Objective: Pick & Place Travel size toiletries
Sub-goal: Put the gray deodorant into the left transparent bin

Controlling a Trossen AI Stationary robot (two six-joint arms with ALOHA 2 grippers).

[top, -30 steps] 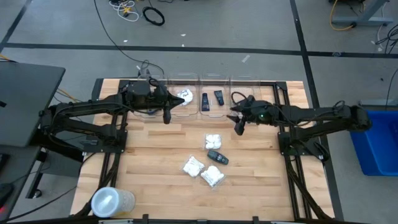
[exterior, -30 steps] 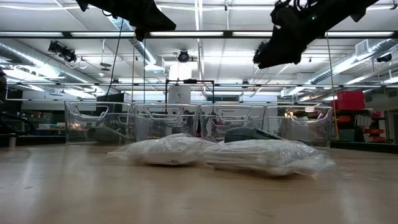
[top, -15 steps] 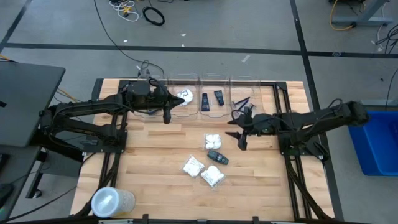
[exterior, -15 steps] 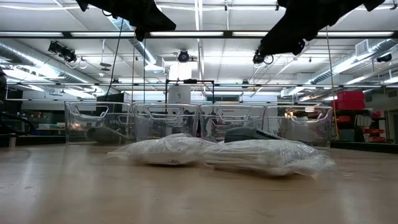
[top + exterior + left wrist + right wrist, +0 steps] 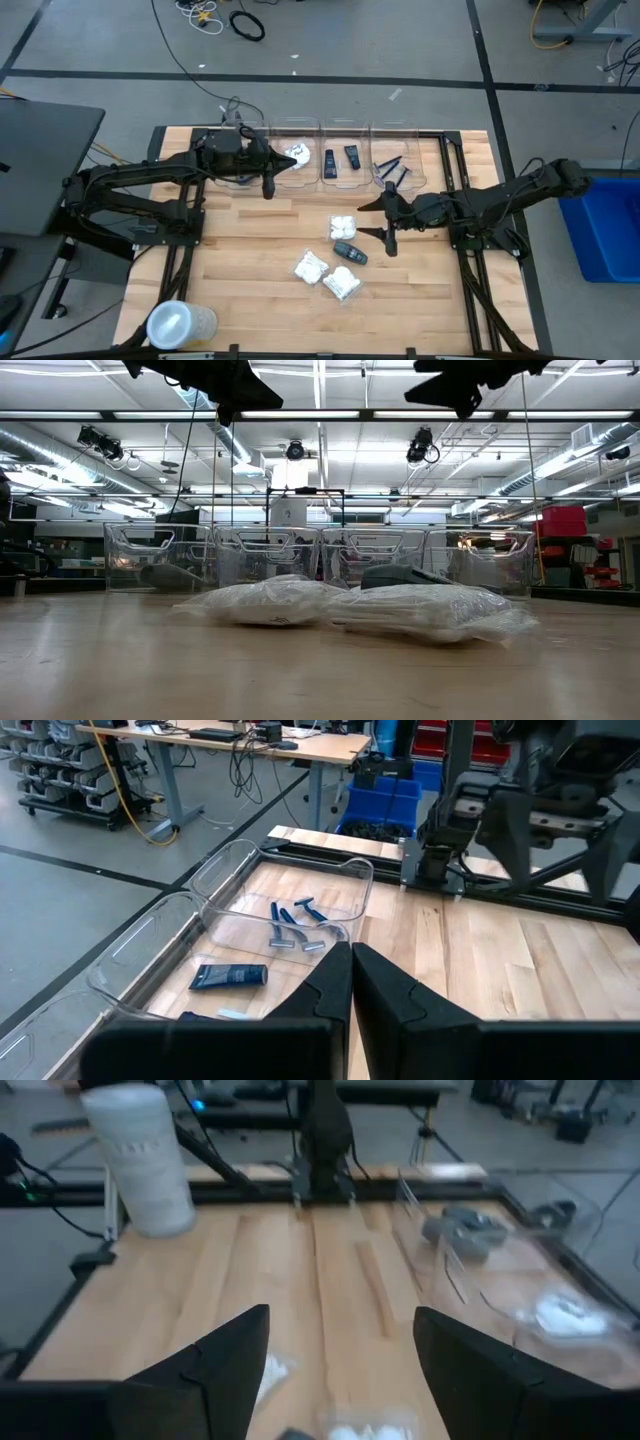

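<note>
On the table's middle lie three white crinkly packets (image 5: pixel 343 225) (image 5: pixel 311 266) (image 5: pixel 341 284) and a dark grey oval case (image 5: pixel 350 252). My right gripper (image 5: pixel 372 219) hovers open just right of them, above the table, its fingers spread wide in the right wrist view (image 5: pixel 340 1350). Blue razors (image 5: pixel 392 170) lie in the far-right clear bin (image 5: pixel 410 152), and black tubes (image 5: pixel 330 163) in the bin beside it. My left gripper (image 5: pixel 268 186) hangs shut above the near edge of the far-left bins, holding nothing (image 5: pixel 350 965).
A row of clear bins (image 5: pixel 320 128) stands along the far edge; one holds a white packet (image 5: pixel 297 153). A large translucent round container (image 5: pixel 180 323) lies at the near left corner. Bare wood stretches to the left and near side of the packets.
My right gripper has swung from over the far-right bin toward the table's near edge and the loose items in the middle, turning as it went, and its fingers have spread wider. The blue razors now show uncovered in that bin.
</note>
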